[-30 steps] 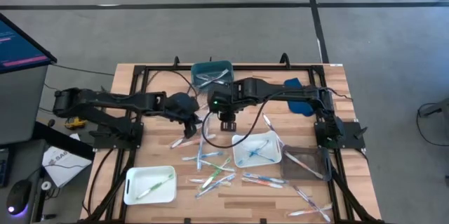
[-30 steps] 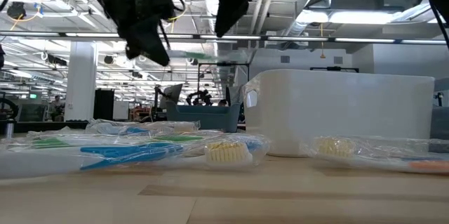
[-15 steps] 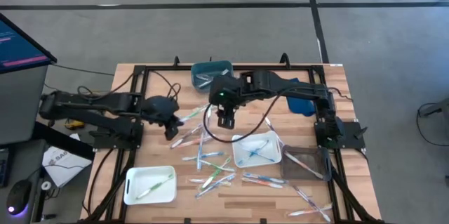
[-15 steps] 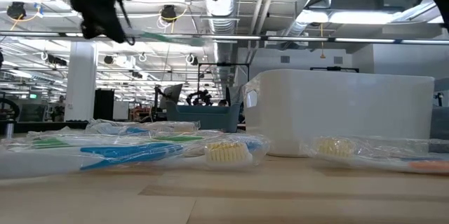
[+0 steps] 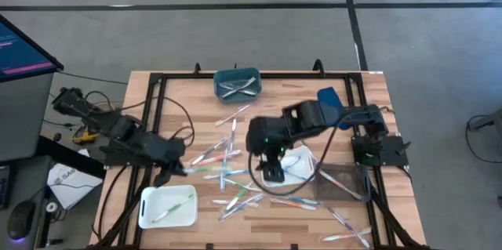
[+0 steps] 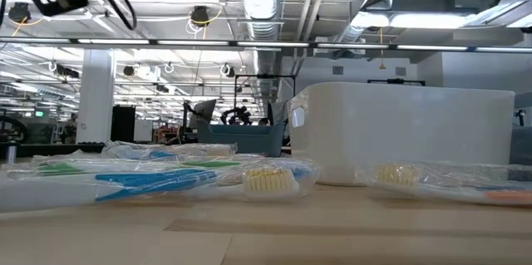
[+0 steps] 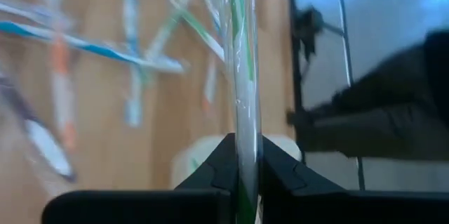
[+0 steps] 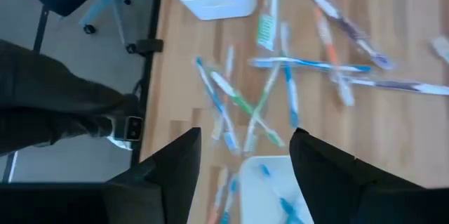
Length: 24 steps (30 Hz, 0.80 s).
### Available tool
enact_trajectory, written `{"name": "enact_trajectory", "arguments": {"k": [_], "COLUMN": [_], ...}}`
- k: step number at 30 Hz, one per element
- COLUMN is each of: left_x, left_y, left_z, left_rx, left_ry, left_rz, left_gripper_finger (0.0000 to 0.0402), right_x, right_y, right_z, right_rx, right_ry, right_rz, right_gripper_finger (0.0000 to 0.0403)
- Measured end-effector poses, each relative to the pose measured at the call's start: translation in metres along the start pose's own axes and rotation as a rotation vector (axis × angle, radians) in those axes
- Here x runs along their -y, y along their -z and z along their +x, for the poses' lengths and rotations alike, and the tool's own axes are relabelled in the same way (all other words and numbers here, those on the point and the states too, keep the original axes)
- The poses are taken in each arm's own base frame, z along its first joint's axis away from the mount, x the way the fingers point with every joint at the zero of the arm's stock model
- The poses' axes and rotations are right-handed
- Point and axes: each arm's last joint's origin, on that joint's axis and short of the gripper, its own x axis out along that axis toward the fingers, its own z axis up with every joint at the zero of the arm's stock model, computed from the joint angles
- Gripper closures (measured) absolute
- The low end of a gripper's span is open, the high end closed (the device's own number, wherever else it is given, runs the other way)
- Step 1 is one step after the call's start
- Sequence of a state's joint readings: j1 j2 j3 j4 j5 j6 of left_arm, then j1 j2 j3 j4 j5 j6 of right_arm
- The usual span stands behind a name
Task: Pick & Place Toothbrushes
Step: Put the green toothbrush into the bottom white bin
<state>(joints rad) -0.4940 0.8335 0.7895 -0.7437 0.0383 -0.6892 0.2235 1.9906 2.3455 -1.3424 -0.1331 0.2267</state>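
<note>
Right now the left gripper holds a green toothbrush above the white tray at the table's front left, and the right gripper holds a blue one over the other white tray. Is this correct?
Not quite. The right gripper holds nothing: the right wrist view shows its fingers open and empty above the other white tray. The rest stands: the left gripper clamps a green toothbrush near the front-left white tray.

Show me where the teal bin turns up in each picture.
High view: teal bin at the back edge of the table, middle.
Low view: far back, just left of the white tub.
Left wrist view: not in it.
Right wrist view: not in it.
Shared landmark: the loose toothbrushes on the wood.
</note>
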Motion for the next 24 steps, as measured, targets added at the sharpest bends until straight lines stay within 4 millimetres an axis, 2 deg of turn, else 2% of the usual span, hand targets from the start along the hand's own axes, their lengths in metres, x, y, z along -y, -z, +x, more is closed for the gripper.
{"name": "enact_trajectory", "arguments": {"k": [6, 11, 18, 24], "left_x": [0.022, 0.039, 0.046, 0.041], "left_y": [0.02, 0.042, 0.075, 0.102], "left_z": [0.006, 0.009, 0.0, 0.001], "left_rx": [-0.123, -0.257, -0.402, -0.371], "left_ry": [0.078, 0.131, 0.116, 0.002], "left_rz": [0.006, 0.117, 0.286, 0.34], "left_gripper_finger": [0.0389, 0.0389, 0.0389, 0.0389], "right_x": [-0.024, -0.023, -0.014, -0.021], "right_y": [0.007, 0.007, -0.005, -0.022], "right_z": [0.003, 0.003, 0.001, -0.001], "right_rx": [-0.01, 0.007, 0.113, 0.281], "right_ry": [0.002, 0.051, 0.052, -0.029], "right_rz": [0.019, 0.086, 0.261, 0.294], "right_gripper_finger": [0.0191, 0.0192, 0.0195, 0.0193]}}
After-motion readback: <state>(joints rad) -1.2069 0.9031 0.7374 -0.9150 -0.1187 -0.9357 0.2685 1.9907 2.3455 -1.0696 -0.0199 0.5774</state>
